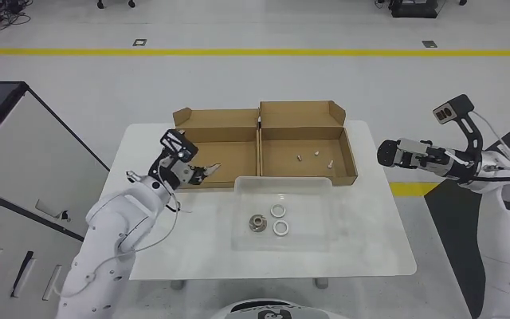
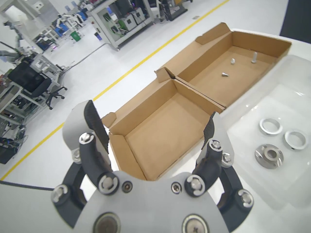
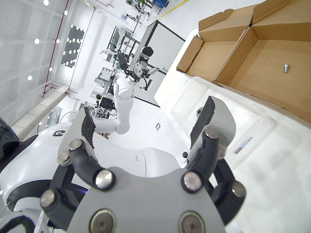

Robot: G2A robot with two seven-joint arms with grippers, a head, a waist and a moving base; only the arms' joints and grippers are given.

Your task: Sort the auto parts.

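Note:
Two open cardboard boxes stand side by side at the table's back. The left box [image 1: 227,155] [image 2: 155,132] is empty. In the right box [image 1: 279,159] [image 2: 243,78] lie three small metal bolts [image 1: 315,153] [image 2: 232,61]. In front of the boxes, a clear tray [image 1: 303,231] [image 2: 267,103] holds a metal flange [image 1: 256,223] [image 2: 269,156] and two silver rings [image 1: 279,210] [image 2: 271,126]. My left gripper [image 1: 203,171] [image 2: 150,112] hangs open and holds nothing, over the left box's front edge. My right gripper [image 1: 384,153] [image 3: 147,109] is open and holds nothing, just off the table's right side.
The white table [image 1: 366,231] has bare room to the right and front of the tray. The right wrist view shows one bolt [image 3: 286,68] in the nearer box and the flange [image 3: 199,112] partly behind a fingertip. A grey panel [image 1: 40,159] stands left of the table.

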